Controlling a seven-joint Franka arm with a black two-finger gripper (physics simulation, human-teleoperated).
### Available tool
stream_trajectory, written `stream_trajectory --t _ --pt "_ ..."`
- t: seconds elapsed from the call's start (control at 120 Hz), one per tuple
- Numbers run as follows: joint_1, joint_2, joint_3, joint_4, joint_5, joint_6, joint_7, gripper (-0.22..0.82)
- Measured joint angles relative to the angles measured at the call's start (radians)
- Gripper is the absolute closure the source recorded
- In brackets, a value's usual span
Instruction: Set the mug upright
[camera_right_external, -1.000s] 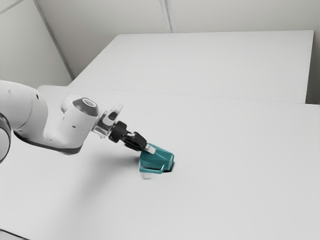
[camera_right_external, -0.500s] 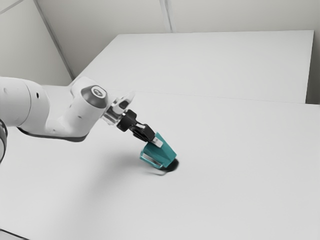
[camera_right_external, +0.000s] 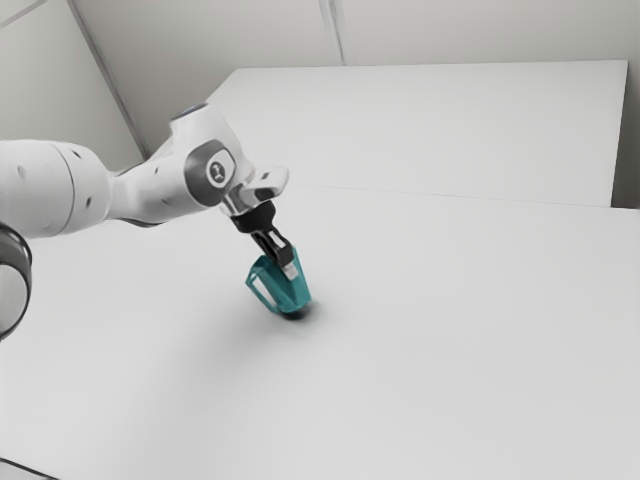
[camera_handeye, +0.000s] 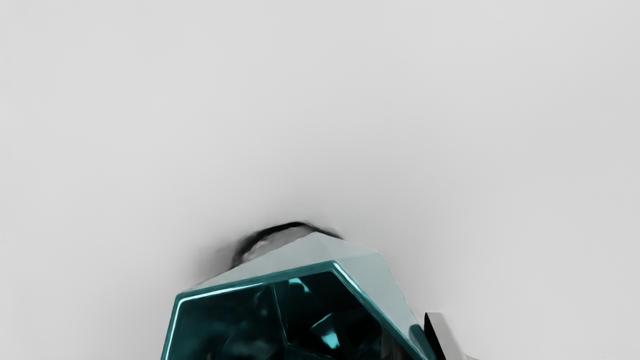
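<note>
On the exterior view's left the handle (camera_right_external: 258, 297) juts from the mug (camera_right_external: 289, 292), which my claw (camera_right_external: 289, 270), clamped on its wall, has just swung from near-flat to a steep lean over the desk (camera_right_external: 450, 330), so I judge it nearly, not yet fully, upright.

White tabletop (camera_right_external: 470, 350); second white surface (camera_right_external: 430, 130) behind; pale grey walls (camera_right_external: 220, 35), vertical seam (camera_right_external: 336, 32) in back one
</note>
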Motion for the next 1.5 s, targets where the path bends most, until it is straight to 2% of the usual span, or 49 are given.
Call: stream_trajectory --t 0.233,0.492,0.608,0.975,1.2,1.5 --pt "0.027 0.033 0.008 0.07 0.167 -0.007 -0.06 0.78" --pt "0.048 0.085 0.008 0.137 0.19 -0.005 -0.082 0.78" --pt "0.048 0.076 0.006 0.133 0.189 -0.003 -0.093 0.78" --pt "0.042 0.024 -0.025 0.052 0.204 0.011 -0.149 0.78" --pt "0.045 -0.121 -0.095 -0.123 0.31 0.057 -0.229 0.78" --pt "0.052 -0.191 -0.116 -0.247 0.408 0.173 -0.341 0.78"
